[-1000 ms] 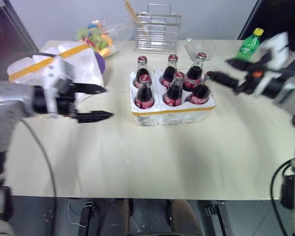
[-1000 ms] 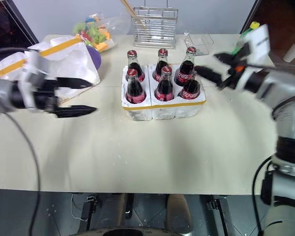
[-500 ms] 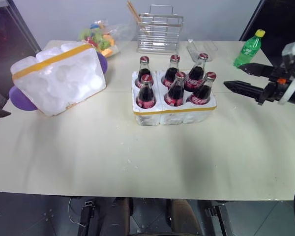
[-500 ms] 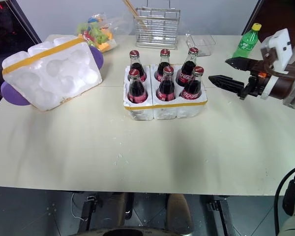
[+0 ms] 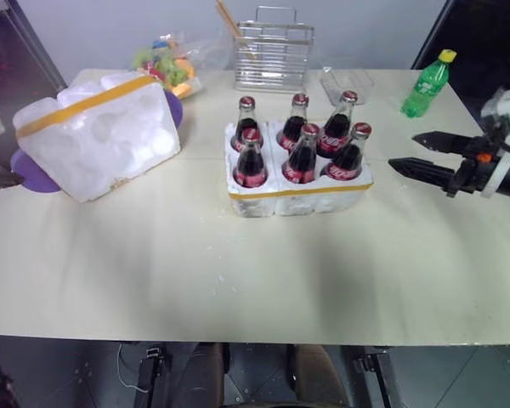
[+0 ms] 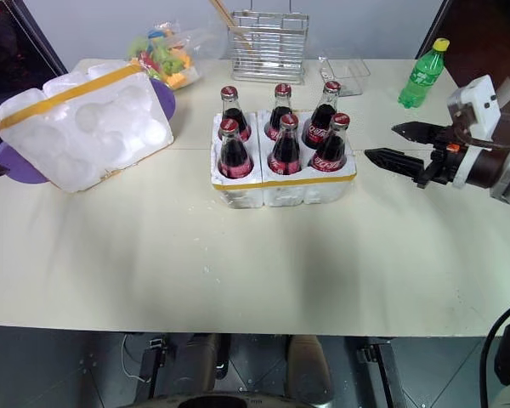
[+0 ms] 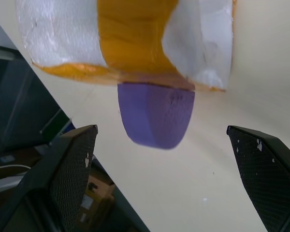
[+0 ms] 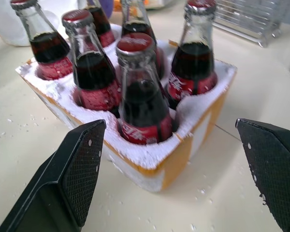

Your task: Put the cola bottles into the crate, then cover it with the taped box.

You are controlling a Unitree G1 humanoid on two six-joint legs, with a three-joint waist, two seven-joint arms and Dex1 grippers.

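Note:
Several cola bottles [image 5: 304, 153] with red caps stand upright in the wells of the white crate [image 5: 297, 201], which has a yellow tape band and sits mid-table. The taped box [image 5: 98, 136] lies tilted at the far left, hollows facing out, resting on a purple dish [image 7: 157, 116]. My right gripper [image 5: 405, 151] hovers open just right of the crate, pointing at it; the right wrist view has the bottles [image 8: 140, 96] ahead of its fingers [image 8: 82, 164]. In the left wrist view my left gripper [image 7: 160, 128] is open, facing the box's yellow-taped end [image 7: 135, 38] and touching nothing.
A wire basket [image 5: 274, 51] stands at the back edge, with a clear plastic tub [image 5: 347, 82] and a green bottle [image 5: 429, 82] to its right. A bag of colourful items [image 5: 166, 64] lies behind the taped box. White foam crumbs dot the table [image 5: 238, 280].
My left arm has swung out past the table's left edge, uncovering the taped box. The right gripper has drawn back rightward and sunk a little, away from the bottles. Both stay open.

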